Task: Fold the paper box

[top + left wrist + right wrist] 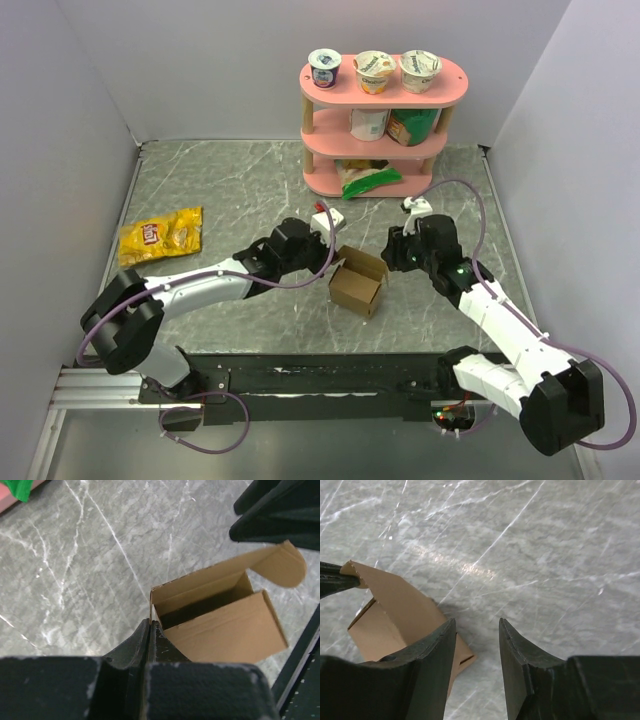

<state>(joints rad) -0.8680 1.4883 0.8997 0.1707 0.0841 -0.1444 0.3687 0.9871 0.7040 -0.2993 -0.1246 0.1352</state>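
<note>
- Cardboard like this paper box (pixel 357 283) will, I judge, be light and thin: stiff across its panels, weak at the creases, and easy to shove over the smooth table (pixel 220 200)
- Box position: it stands near the table's middle, between your two arms, top open, with one rounded flap (pixel 280 565) raised toward the right arm
- Left gripper (pixel 328 258): your fingers (pixel 122 660) are pressed together on the thin wall at the box's near corner
- Right gripper (pixel 476 625): fingers about half apart, nothing between them, one finger just beside the box's side
- Take hold at a panel edge or a flap tip, never across the hollow body, which would likely crush
- Press flaps gently; that one pinch is all that anchors the box
</note>
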